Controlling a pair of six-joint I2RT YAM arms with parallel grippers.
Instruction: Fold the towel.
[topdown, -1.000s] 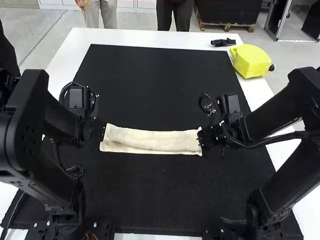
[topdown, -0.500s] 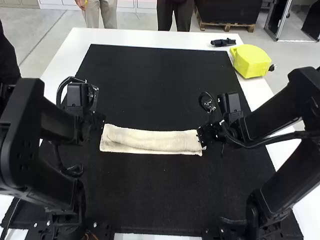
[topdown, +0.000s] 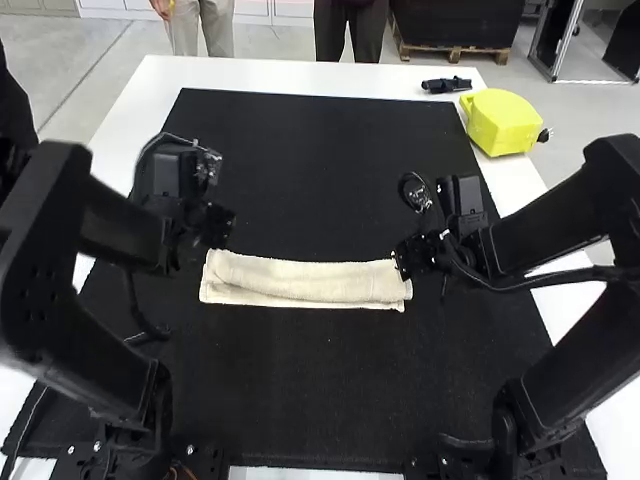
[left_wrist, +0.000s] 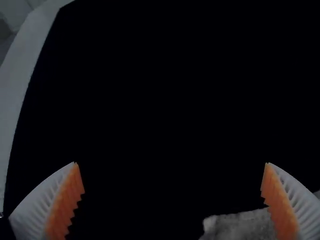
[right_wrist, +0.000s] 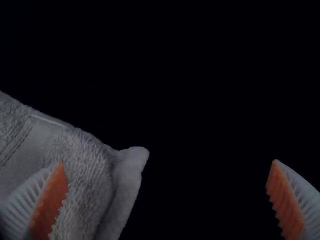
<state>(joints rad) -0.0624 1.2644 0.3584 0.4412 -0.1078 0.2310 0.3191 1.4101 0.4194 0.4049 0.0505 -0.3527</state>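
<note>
The towel (right_wrist: 87, 170) is rough, fluffy cloth, the black mat (topdown: 300, 390) perhaps felt.

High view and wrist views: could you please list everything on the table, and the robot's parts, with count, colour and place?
Towel: one, cream, folded into a long strip across the mat
Mat: one, black, on the table
Table: one, white, under the mat
Rounded case: one, yellow, far right
Small object: one, black, beyond the mat, far right
Left hand: one, white fingers, orange pads, near towel's left end
Right hand: one, same colours, at its right end
</note>
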